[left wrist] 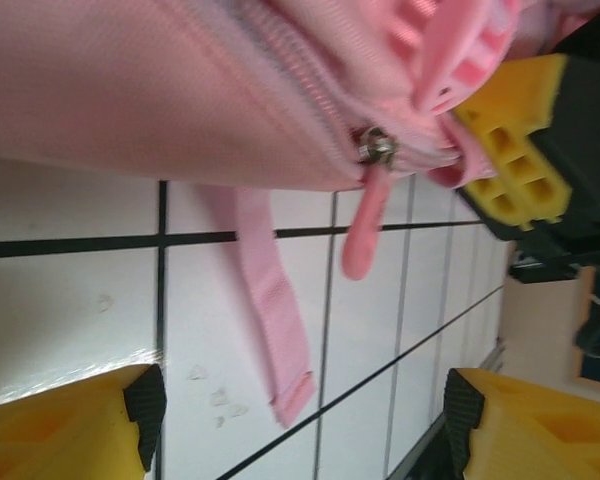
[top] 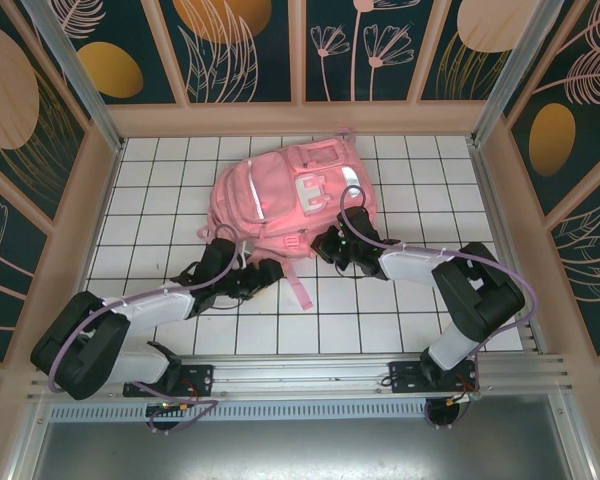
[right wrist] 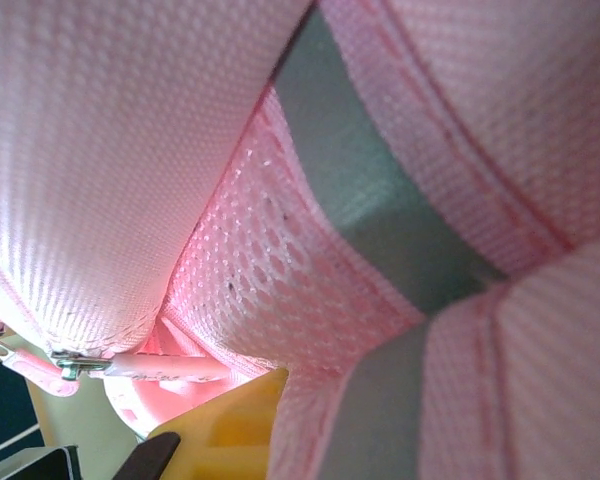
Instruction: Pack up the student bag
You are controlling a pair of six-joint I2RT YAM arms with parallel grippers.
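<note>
1. Student bag (top: 285,200) lies flat, front up, at the far middle of the surface (top: 160,180).
2. Its long side runs left to right, the right end slightly farther away. The zipper end faces the arms.
3. Left fingers (left wrist: 70,430) are spread apart and hold nothing.
4. Right fingers (left wrist: 510,150) are clenched. They seem to pinch bag cloth.
5. The step looks like zipper work. Next, the left fingers must close on the small zipper pull (left wrist: 365,220).

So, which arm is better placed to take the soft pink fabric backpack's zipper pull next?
Left, probably: the left gripper, open, faces the pink zipper pull; the right gripper grips the backpack.
</note>
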